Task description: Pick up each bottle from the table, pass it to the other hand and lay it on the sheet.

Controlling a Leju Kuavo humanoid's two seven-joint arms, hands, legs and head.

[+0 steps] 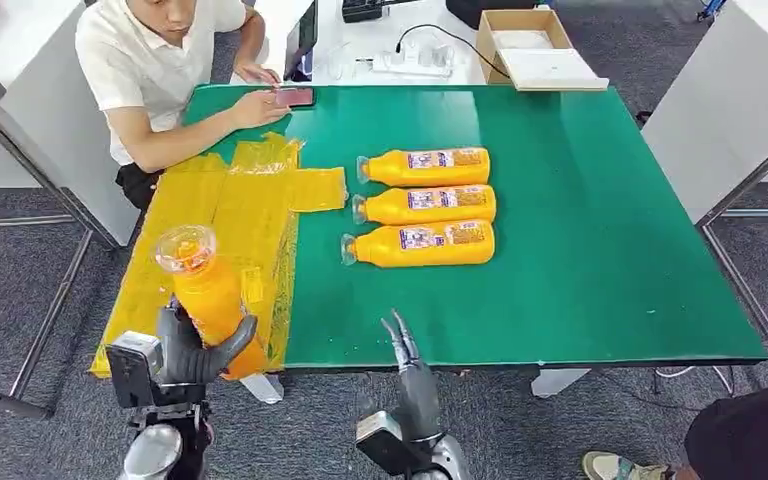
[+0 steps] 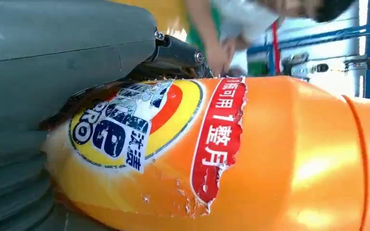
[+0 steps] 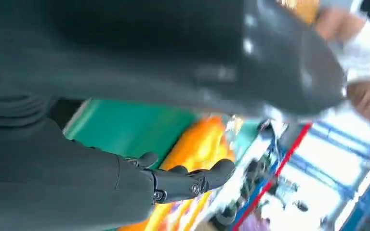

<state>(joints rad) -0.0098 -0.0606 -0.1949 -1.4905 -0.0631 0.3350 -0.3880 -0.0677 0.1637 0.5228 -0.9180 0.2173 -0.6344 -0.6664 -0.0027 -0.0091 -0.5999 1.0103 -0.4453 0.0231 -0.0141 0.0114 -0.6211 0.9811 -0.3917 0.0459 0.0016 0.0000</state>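
The left robot hand has its fingers wrapped round the lower body of an orange bottle, held nearly upright with its clear cap up, over the yellow sheet at the tabletop's left near corner; the left wrist view shows the bottle's label pressed against the palm; judged from this, the handover is done and the step in hand is the laying down; the next move calls for tipping the bottle onto its side and lowering it to a bare part of the sheet before the fingers let go; the sheet is crumpled plastic, so the bottle may roll or drag it; a seated person leans an arm on the tabletop's far left edge just beyond the sheet, a phone under the hand, close enough to mind; the right robot hand is spread and holds nothing, near the tabletop's front edge; three more bottles lie side by side on the green surface, apart from the sheet, awaiting their turn; an open cardboard box sits past the far edge
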